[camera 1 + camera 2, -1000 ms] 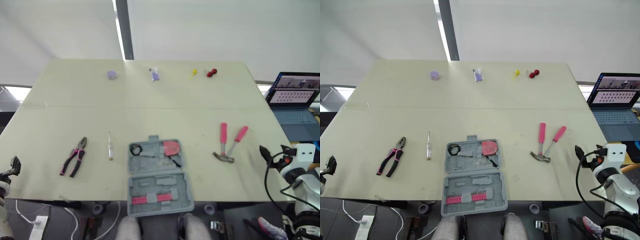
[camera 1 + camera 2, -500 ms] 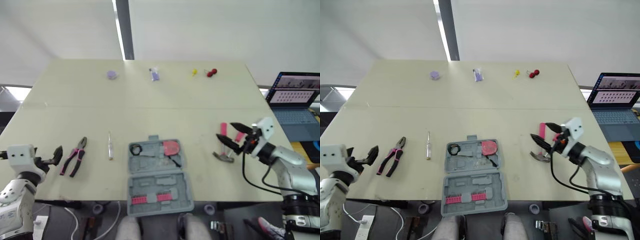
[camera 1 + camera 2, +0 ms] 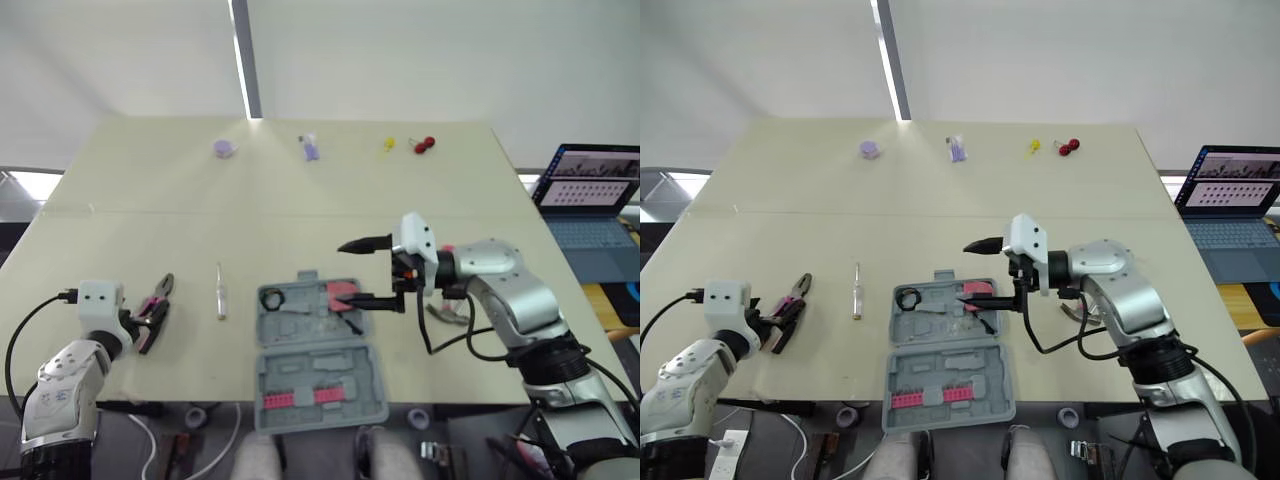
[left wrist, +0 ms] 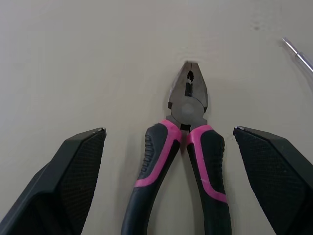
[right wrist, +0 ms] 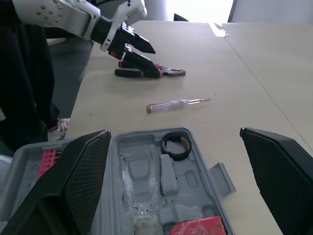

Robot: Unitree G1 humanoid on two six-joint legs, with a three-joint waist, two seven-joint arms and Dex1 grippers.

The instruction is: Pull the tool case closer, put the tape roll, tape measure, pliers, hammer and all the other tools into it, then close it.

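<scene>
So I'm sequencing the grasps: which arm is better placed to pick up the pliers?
Left. The left gripper sits open with its fingers either side of the pliers handles, while the right gripper hovers open over the tool case, away from them.

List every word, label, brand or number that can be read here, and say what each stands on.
No text here can be read.
On the tape measure in the tool case: marks on its red face, too blurred to read.
On the laptop screen: rows of tiles, too small to read.
On the purple packet at the far side of the table: any print is too small to read.
</scene>
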